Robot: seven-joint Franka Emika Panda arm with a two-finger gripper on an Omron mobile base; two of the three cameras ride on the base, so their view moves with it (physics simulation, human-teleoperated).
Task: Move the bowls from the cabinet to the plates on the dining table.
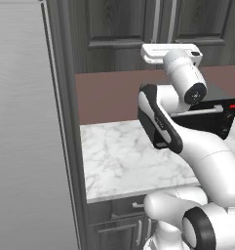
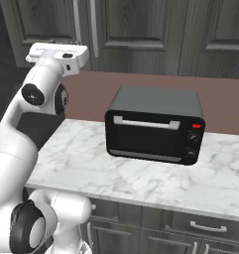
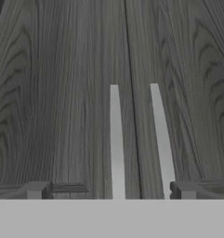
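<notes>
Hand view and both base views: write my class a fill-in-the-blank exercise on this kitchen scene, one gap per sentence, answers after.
1. The doors of the cabinet are ____.
2. The two silver handles hang on either side of the ____ between the doors.
3. The black toaster oven stands on the ____ worktop.
4. The gripper points at the cabinet's ____.

Answers: shut; seam; marble; doors

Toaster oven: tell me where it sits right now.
The black toaster oven stands on the marble worktop against the brown backsplash, below the closed cabinet doors, right of the arm in the right base view.
</notes>
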